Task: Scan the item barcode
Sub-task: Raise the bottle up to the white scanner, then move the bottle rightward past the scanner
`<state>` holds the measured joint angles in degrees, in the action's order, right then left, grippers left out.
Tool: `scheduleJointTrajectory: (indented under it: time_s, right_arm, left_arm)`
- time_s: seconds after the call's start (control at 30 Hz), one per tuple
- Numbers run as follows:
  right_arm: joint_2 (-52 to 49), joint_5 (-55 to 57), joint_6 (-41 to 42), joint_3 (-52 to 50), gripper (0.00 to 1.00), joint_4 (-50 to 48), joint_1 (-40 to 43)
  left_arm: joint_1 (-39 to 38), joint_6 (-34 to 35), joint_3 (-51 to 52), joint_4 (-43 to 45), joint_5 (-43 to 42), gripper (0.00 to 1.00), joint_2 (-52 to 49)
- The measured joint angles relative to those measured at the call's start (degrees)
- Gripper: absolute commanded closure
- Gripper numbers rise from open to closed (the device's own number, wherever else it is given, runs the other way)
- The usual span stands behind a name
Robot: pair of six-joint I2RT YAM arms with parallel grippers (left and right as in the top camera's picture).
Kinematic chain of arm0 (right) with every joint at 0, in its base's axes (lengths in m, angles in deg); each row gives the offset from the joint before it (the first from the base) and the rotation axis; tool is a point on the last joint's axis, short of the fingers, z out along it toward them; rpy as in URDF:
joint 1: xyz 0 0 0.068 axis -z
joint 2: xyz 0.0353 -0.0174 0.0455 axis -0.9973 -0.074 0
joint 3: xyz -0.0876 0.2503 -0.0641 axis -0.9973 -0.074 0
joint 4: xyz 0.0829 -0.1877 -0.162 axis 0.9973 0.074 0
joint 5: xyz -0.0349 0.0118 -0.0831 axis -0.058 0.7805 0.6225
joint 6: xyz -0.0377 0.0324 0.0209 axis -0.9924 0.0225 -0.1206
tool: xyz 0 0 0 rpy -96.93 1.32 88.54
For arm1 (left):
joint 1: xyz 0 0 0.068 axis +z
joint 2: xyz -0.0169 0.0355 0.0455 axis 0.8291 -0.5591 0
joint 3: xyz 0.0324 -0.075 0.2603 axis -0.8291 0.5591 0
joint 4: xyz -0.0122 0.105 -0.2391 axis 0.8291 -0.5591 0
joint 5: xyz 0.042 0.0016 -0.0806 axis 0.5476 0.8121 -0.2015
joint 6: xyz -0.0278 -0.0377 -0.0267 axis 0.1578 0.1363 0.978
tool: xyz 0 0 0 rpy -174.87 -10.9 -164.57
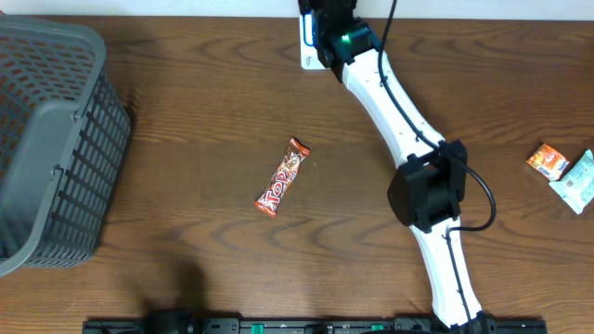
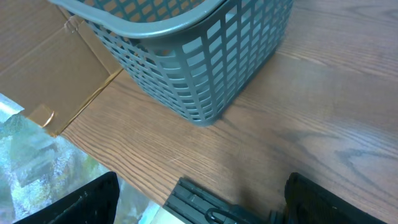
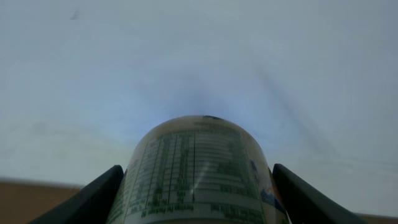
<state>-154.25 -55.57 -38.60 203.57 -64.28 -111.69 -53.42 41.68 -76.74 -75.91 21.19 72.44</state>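
Observation:
My right gripper [image 3: 196, 186] is shut on the item [image 3: 196, 165], a rounded white pack with a printed table of small green text. Both fingers press against its sides. It faces a pale blank surface that fills the right wrist view, and no barcode shows on the side I see. In the overhead view the right gripper [image 1: 327, 37] is stretched to the table's far edge, with another white and blue thing [image 1: 305, 42] showing beside it. My left gripper [image 2: 202, 199] hangs open over the table's near edge with nothing between its fingers [image 2: 93, 199].
A grey mesh basket [image 1: 51, 139] stands at the left, close ahead of the left gripper [image 2: 186, 56]. An orange chocolate bar [image 1: 283, 176] lies mid-table. An orange packet [image 1: 548, 160] and a pale green packet [image 1: 577, 181] lie at the right edge. Cardboard [image 2: 56, 56] lies on the floor.

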Motion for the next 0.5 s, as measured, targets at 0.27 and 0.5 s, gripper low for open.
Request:
scheduleJointTrajectory:
  time_s: [0.27, 0.5]
  right_arm:
    - [-0.04, -2.73, -0.22, -14.14, 0.51, -13.94, 0.72]
    - [-2.49, -3.5, -1.03, -15.61, 0.51, -16.48, 0.63]
  left_arm:
    - [-0.02, 0.0, 0.0, 0.0, -0.02, 0.14, 0.0]
    - [-0.02, 0.0, 0.0, 0.0, -0.02, 0.14, 0.0]
